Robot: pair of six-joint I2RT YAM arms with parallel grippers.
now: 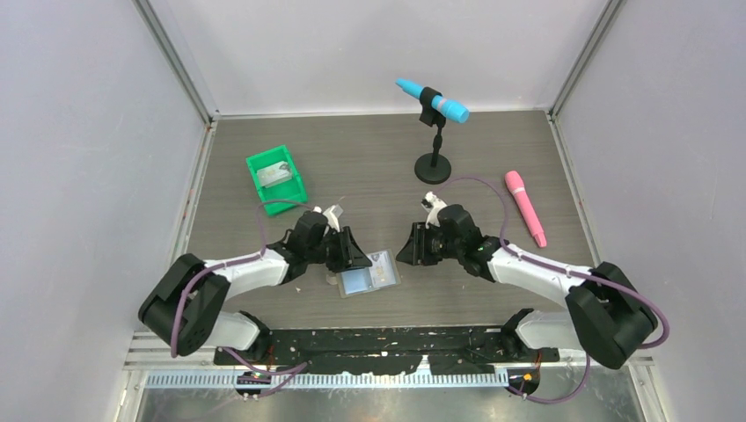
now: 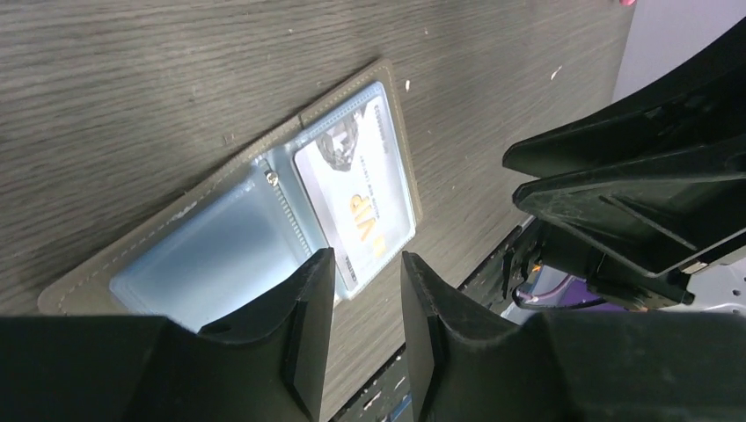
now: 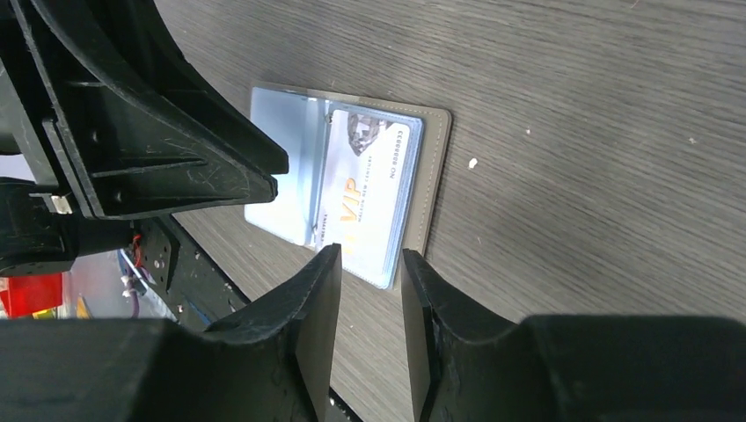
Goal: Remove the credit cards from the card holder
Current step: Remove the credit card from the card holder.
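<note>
The card holder (image 1: 369, 274) lies open and flat on the table between my two grippers, its pale blue pockets facing up. A whitish credit card (image 2: 356, 189) with orange "VIP" print sits in one clear pocket and also shows in the right wrist view (image 3: 365, 189). The other pocket (image 2: 207, 255) looks empty. My left gripper (image 1: 359, 260) hovers at the holder's left edge, jaws a little apart and empty (image 2: 368, 257). My right gripper (image 1: 405, 255) hovers just right of the holder, jaws a little apart and empty (image 3: 371, 253).
A green bin (image 1: 290, 188) stands at the back left with a flat grey piece (image 1: 274, 172) in it. A blue microphone on a black stand (image 1: 433, 163) is at the back centre. A pink microphone (image 1: 525, 207) lies to the right. The black base rail runs along the near edge.
</note>
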